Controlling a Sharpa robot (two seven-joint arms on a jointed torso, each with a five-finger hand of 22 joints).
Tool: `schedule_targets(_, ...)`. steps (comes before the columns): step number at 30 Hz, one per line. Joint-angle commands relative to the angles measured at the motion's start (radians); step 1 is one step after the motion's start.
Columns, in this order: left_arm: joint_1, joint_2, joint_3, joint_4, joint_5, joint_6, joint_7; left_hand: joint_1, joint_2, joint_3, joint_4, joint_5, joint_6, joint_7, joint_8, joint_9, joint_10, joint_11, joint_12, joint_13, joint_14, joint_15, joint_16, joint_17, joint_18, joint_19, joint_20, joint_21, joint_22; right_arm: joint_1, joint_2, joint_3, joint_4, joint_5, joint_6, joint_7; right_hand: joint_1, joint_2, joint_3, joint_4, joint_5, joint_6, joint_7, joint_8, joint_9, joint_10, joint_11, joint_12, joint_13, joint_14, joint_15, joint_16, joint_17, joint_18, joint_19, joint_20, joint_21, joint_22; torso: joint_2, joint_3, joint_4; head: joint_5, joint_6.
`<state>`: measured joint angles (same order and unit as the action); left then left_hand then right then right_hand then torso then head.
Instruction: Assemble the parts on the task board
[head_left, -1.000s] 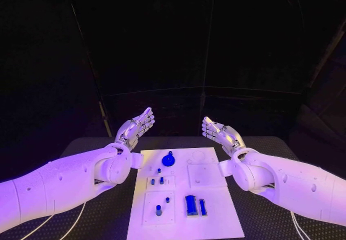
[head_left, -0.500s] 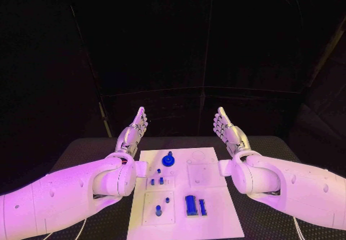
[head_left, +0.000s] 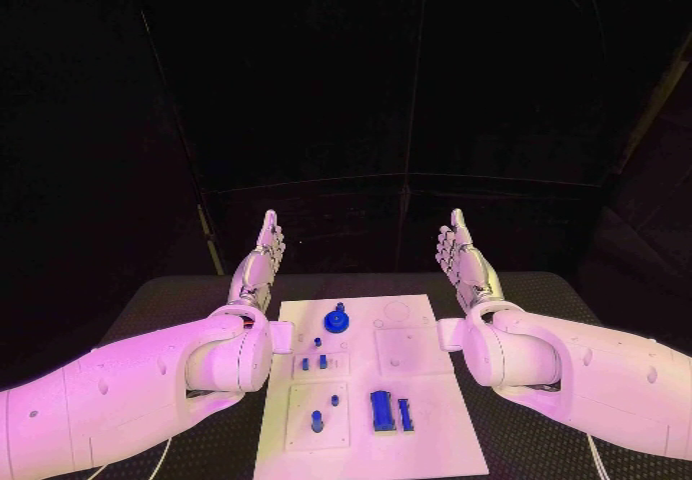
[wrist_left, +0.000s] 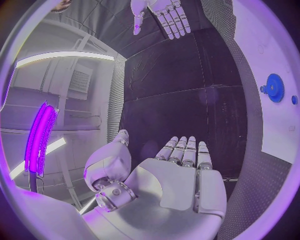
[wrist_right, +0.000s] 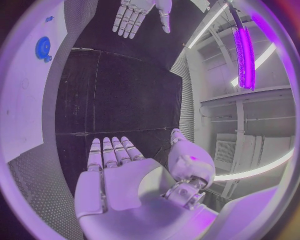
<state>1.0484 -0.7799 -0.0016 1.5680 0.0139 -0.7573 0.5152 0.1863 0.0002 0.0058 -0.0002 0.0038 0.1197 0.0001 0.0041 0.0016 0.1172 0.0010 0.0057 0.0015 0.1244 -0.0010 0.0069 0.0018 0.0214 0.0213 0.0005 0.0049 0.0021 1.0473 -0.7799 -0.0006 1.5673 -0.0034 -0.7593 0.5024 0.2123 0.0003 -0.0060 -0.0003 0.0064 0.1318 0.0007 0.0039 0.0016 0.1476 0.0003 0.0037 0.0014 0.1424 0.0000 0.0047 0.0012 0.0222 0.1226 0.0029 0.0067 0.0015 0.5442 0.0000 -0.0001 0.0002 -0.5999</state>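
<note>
I have both hands raised over the far end of the worktop, holding nothing. My left hand (head_left: 260, 262) stands edge-on with its fingers (wrist_left: 184, 152) straight and pressed side by side, thumb held out; my right hand (head_left: 464, 262) mirrors it, palm facing inward, fingers (wrist_right: 112, 152) likewise together.

The board (head_left: 433, 440) lies flat in the middle of the worktop, between my forearms, running toward the near edge. On it I see a blue gear (head_left: 336, 321) near the far end, small pegs (head_left: 313, 361) about the middle, and a blue block (head_left: 382, 410) with a slimmer bar (head_left: 405, 413) beside it toward the near end.

I judge these parts to be light, rigid plastic, smooth and a bit slippery, not fragile. The gear I would take by its rim or raised hub, the block and bar across their long sides, the pegs by a fingertip pinch on the shaft.

Whether the pegs are seated or loose I cannot tell; the empty sockets are too faint to read.
</note>
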Motion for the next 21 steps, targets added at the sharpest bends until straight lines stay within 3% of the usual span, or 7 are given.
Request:
schedule_targets(1, 0.002, 0.0, 0.002, 0.002, -0.014, -0.013, 0.005, -0.059, 0.0, -0.006, 0.0, -0.004, -0.037, 0.0, -0.004, -0.002, -0.036, -0.001, -0.006, -0.001, -0.041, 0.001, -0.007, -0.002, -0.021, -0.021, -0.001, -0.005, -0.002, 0.003, 0.0, 0.001, 0.003, 0.003, -0.011, 0.018, -0.068, 0.0, 0.006, 0.0, -0.006, -0.041, -0.001, -0.004, -0.002, -0.047, 0.0, -0.004, -0.001, -0.045, 0.0, -0.005, -0.001, -0.022, -0.039, -0.003, -0.007, -0.001, 0.0, 0.0, 0.0001, 0.0, 0.0)
schedule_targets(5, 0.002, 0.0, 0.002, 0.002, -0.014, -0.013, 0.005, -0.076, 0.0, -0.006, 0.0, -0.004, -0.047, 0.0, -0.004, -0.002, -0.045, -0.001, -0.006, -0.001, -0.052, 0.001, -0.007, -0.002, -0.021, -0.021, -0.001, -0.005, -0.002, 0.003, 0.0, 0.001, 0.003, 0.003, -0.011, 0.018, -0.089, 0.0, 0.006, 0.0, -0.006, -0.053, -0.001, -0.004, -0.002, -0.062, 0.0, -0.004, -0.001, -0.057, 0.0, -0.005, -0.001, -0.022, -0.051, -0.003, -0.007, -0.001, 0.0, 0.0, 0.0001, 0.0, 0.0)
schedule_targets(6, 0.002, 0.0, 0.002, 0.002, -0.014, -0.013, 0.005, -0.096, 0.0, -0.006, 0.0, -0.004, -0.12, 0.0, -0.004, -0.002, -0.117, -0.001, -0.006, -0.001, -0.124, 0.001, -0.007, -0.002, -0.021, -0.021, -0.001, -0.005, -0.002, 0.003, 0.0, 0.001, 0.003, 0.003, -0.011, 0.018, -0.093, 0.0, 0.006, 0.0, -0.006, -0.055, -0.001, -0.004, -0.002, -0.064, 0.0, -0.004, -0.001, -0.06, 0.0, -0.005, -0.001, -0.022, -0.052, -0.003, -0.007, -0.001, 0.0, 0.0, 0.0001, 0.0, 0.0)
schedule_targets(7, 0.002, 0.0, 0.002, 0.002, -0.014, -0.013, 0.005, -0.113, 0.0, -0.006, 0.0, -0.004, -0.12, 0.0, -0.004, -0.002, -0.117, -0.001, -0.006, -0.001, -0.124, 0.001, -0.007, -0.002, -0.021, -0.021, -0.001, -0.005, -0.002, 0.003, 0.0, 0.001, 0.003, 0.003, -0.011, 0.018, -0.097, 0.0, 0.006, 0.0, -0.006, -0.06, -0.001, -0.004, -0.002, -0.067, 0.0, -0.004, -0.001, -0.064, 0.0, -0.005, -0.001, -0.022, -0.123, -0.003, -0.007, -0.001, 0.0, 0.0, 0.0001, 0.0, 0.0)
schedule_targets(8, 0.002, 0.0, 0.002, 0.002, -0.014, -0.013, 0.005, -0.186, 0.0, -0.006, 0.0, -0.004, -0.12, 0.0, -0.004, -0.002, -0.117, -0.001, -0.006, -0.001, -0.124, 0.001, -0.007, -0.002, -0.021, -0.021, -0.001, -0.005, -0.002, 0.003, 0.0, 0.001, 0.003, 0.003, -0.011, 0.018, -0.123, 0.0, 0.006, 0.0, -0.006, -0.132, -0.001, -0.004, -0.002, -0.148, 0.0, -0.004, -0.001, -0.142, 0.0, -0.005, -0.001, -0.022, -0.123, -0.003, -0.007, -0.001, 0.0, 0.0, 0.0001, 0.0, 0.0)
schedule_targets(10, 0.002, 0.0, 0.002, 0.002, -0.014, -0.013, 0.005, -0.186, 0.0, -0.006, 0.0, -0.004, -0.12, 0.0, -0.004, -0.002, -0.117, -0.001, -0.006, -0.001, -0.124, 0.001, -0.007, -0.002, -0.021, -0.021, -0.001, -0.005, -0.002, 0.003, 0.0, 0.001, 0.003, 0.003, -0.011, 0.018, -0.212, 0.0, 0.006, 0.0, -0.006, -0.132, -0.001, -0.004, -0.002, -0.148, 0.0, -0.004, -0.001, -0.142, 0.0, -0.005, -0.001, -0.022, -0.123, -0.003, -0.007, -0.001, 0.0, 0.0, 0.0001, 0.0, 0.0)
schedule_targets(21, 0.002, 0.0, 0.002, 0.002, -0.014, -0.013, 0.005, -0.186, 0.0, -0.006, 0.0, -0.004, -0.12, 0.0, -0.004, -0.002, -0.117, -0.001, -0.006, -0.001, -0.124, 0.001, -0.007, -0.002, -0.021, -0.021, -0.001, -0.005, -0.002, 0.003, 0.0, 0.001, 0.003, 0.003, -0.011, 0.018, -0.212, 0.0, 0.006, 0.0, -0.006, -0.132, -0.001, -0.004, -0.002, -0.148, 0.0, -0.004, -0.001, -0.142, 0.0, -0.005, -0.001, -0.022, -0.123, -0.003, -0.007, -0.001, 0.0, 0.0, 0.0001, 0.0, 0.0)
